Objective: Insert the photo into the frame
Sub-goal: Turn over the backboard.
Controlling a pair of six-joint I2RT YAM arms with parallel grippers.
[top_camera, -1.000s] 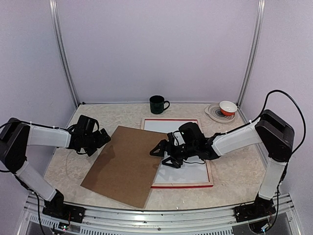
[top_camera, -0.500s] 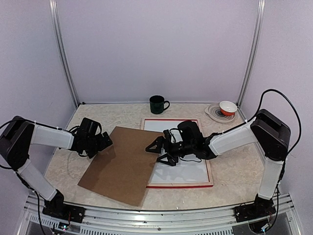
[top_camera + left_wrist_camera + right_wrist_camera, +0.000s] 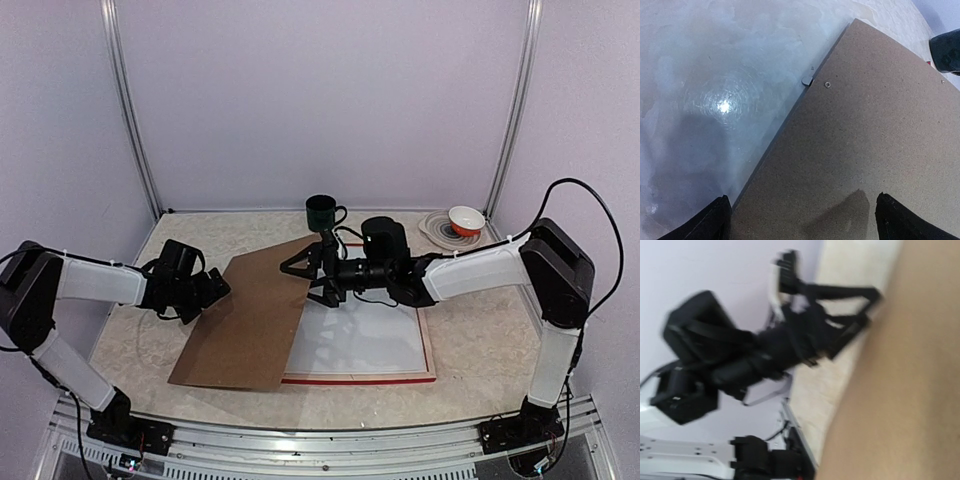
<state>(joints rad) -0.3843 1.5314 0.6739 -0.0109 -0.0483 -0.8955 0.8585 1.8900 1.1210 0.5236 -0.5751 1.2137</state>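
The frame (image 3: pixel 350 380) lies flat, back up, red at its edge. A white sheet (image 3: pixel 365 340) fills it; no cat print shows, so I cannot tell if this is the photo. The brown backing board (image 3: pixel 250 320) tilts, its right edge raised and its left part on the table. My right gripper (image 3: pixel 303 280) is at that raised edge with its fingers spread. The board fills the right of the right wrist view (image 3: pixel 910 390). My left gripper (image 3: pixel 213 288) is open at the board's left edge. Its fingertips (image 3: pixel 715 222) stand wide apart over the board (image 3: pixel 865 125).
A dark green mug (image 3: pixel 322 212) stands at the back behind the right gripper. A white and orange bowl (image 3: pixel 465 218) on plates is at the back right. A small metal tab (image 3: pixel 807 80) sits at the board's edge. Walls enclose the table.
My right gripper has risen and moved back, lifting the board's right edge. The board now tilts and lies further left, uncovering more of the white sheet. The left gripper has barely moved.
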